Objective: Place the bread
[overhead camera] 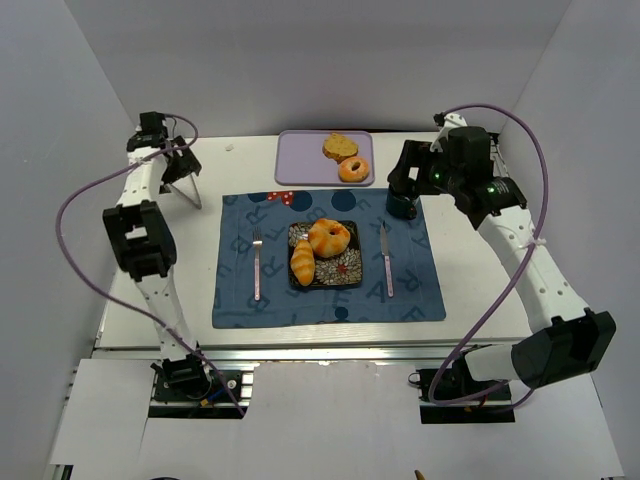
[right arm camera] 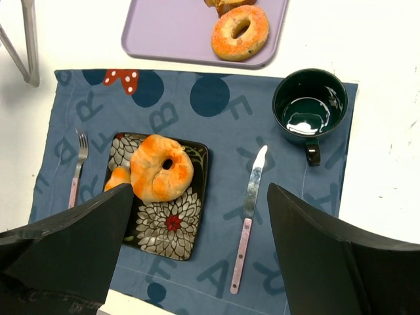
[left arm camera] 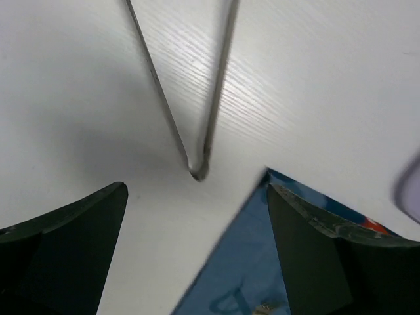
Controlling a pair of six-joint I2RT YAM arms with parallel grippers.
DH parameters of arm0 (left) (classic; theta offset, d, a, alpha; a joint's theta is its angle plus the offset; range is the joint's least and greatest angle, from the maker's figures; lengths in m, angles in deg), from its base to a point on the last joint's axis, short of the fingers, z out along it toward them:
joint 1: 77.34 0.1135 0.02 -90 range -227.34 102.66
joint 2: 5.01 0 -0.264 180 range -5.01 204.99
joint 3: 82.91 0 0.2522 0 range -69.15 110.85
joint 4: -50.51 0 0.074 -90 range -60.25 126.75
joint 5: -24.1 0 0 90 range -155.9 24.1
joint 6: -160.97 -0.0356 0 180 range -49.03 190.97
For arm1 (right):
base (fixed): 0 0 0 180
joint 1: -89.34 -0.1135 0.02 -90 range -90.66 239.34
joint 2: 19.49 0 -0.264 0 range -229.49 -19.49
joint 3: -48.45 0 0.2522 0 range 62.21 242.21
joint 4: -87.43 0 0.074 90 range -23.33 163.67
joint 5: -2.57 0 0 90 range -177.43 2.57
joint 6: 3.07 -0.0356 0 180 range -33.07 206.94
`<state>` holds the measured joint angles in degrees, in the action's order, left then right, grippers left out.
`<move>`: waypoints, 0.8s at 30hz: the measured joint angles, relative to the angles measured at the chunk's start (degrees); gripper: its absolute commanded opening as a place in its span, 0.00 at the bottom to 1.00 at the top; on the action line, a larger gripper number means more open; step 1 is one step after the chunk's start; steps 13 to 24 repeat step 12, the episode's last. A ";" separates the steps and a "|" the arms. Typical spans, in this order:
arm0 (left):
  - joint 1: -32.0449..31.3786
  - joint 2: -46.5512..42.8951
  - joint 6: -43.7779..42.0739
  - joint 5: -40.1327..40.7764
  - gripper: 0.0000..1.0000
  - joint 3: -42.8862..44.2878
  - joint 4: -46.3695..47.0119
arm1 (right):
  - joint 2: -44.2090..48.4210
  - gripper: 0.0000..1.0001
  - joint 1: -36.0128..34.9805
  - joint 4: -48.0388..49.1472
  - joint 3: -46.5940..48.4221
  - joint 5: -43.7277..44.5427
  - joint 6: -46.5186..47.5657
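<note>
A black floral plate [overhead camera: 340, 272] sits mid-placemat and holds a ring-shaped bread [overhead camera: 329, 237] and an orange roll [overhead camera: 302, 262]. The right wrist view shows the ring bread [right arm camera: 161, 168], the roll [right arm camera: 118, 178] and the plate [right arm camera: 174, 226]. A purple tray [overhead camera: 298, 160] at the back holds a sugared donut [overhead camera: 353, 169] and another piece of bread [overhead camera: 339, 147]. My right gripper [overhead camera: 406, 180] hangs open and empty high over the mat [right arm camera: 200, 190]. My left gripper [overhead camera: 180, 163] is open and empty at the far left [left arm camera: 195, 190], above bare table.
A blue lettered placemat [overhead camera: 240, 300] carries a fork [overhead camera: 257, 265] left of the plate, a knife [overhead camera: 386, 262] right of it and a dark green cup [overhead camera: 401, 205] at its back right corner. A thin metal wire stand [left arm camera: 197, 167] stands by the mat's back left corner.
</note>
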<state>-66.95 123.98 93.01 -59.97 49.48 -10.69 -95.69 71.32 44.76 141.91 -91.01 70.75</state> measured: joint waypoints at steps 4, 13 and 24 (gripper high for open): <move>0.00 -22.56 2.29 -4.15 0.98 -17.31 0.70 | -2.23 0.89 0.00 -2.29 2.97 0.11 -0.55; -1.53 -64.17 5.25 -4.90 0.98 -35.52 -1.97 | -3.50 0.90 -1.95 -2.19 2.21 -1.03 -4.22; -1.53 -64.17 5.25 -4.90 0.98 -35.52 -1.97 | -3.50 0.90 -1.95 -2.19 2.21 -1.03 -4.22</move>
